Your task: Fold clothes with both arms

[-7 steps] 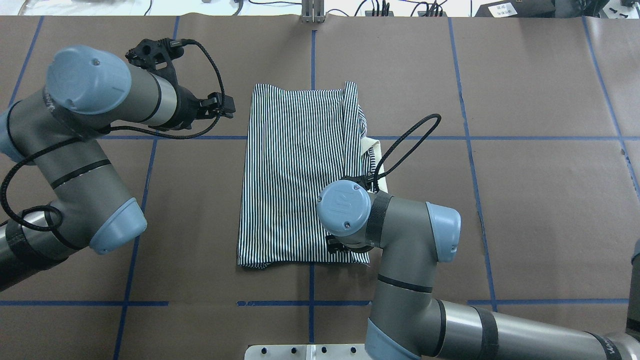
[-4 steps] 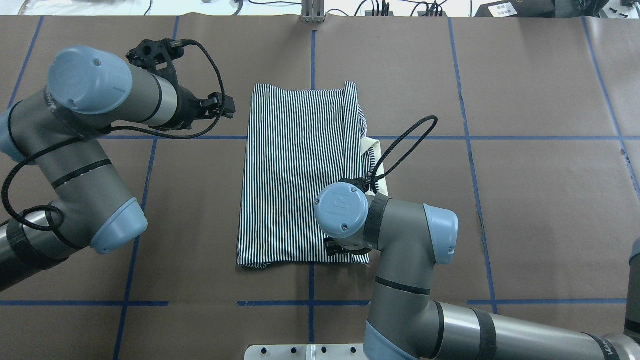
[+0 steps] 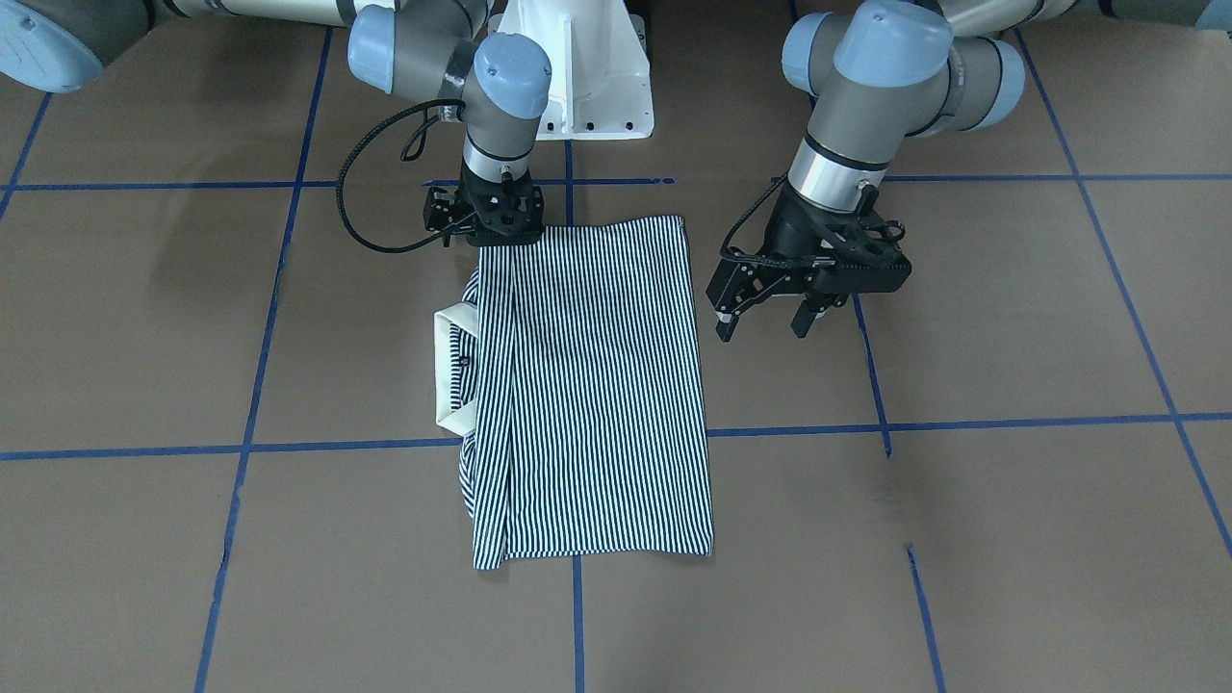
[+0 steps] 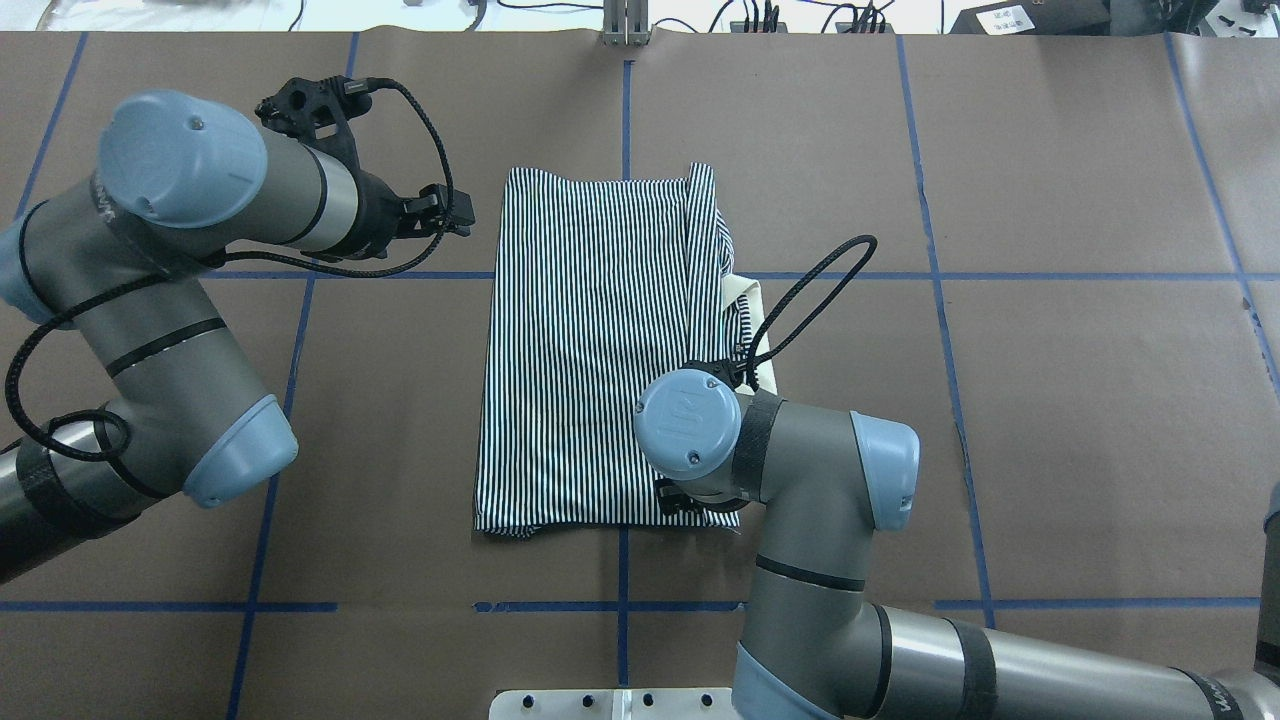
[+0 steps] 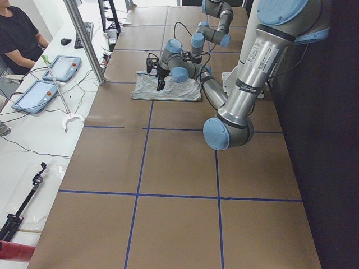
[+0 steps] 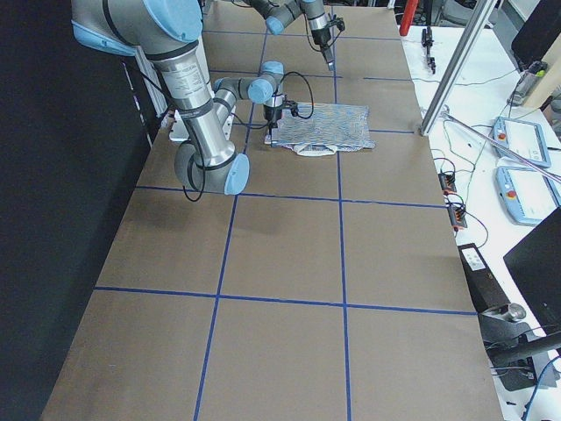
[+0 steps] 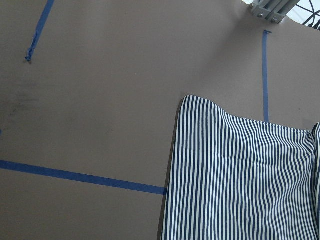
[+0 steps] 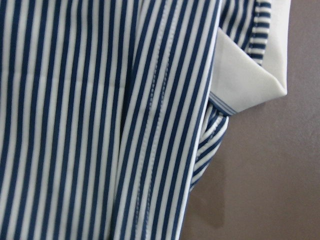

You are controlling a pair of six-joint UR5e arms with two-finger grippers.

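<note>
Polo shirt (image 3: pixel 597 385) lies folded flat on the table (image 3: pixel 962 539), its cream collar (image 3: pixel 446 371) poking out on one side. The right gripper (image 3: pixel 486 236) sits on the shirt's robot-side corner. Its fingertips are hidden, so I cannot tell how the jaws stand. The left gripper (image 3: pixel 762 327) hovers just beside the opposite edge, jaws apart and empty.

The polo shirt (image 3: pixel 597 385) wears thin navy-and-white stripes, with a plain cream collar (image 3: pixel 448 371). The table (image 3: pixel 1011 318) is matte brown, crossed by a grid of blue tape lines (image 3: pixel 962 422). The left arm (image 3: pixel 847 106) and right arm (image 3: pixel 428 43) are grey with light-blue joint caps; left gripper (image 3: pixel 765 327) and right gripper (image 3: pixel 486 239) are black. The pedestal (image 3: pixel 587 67) is white.
</note>
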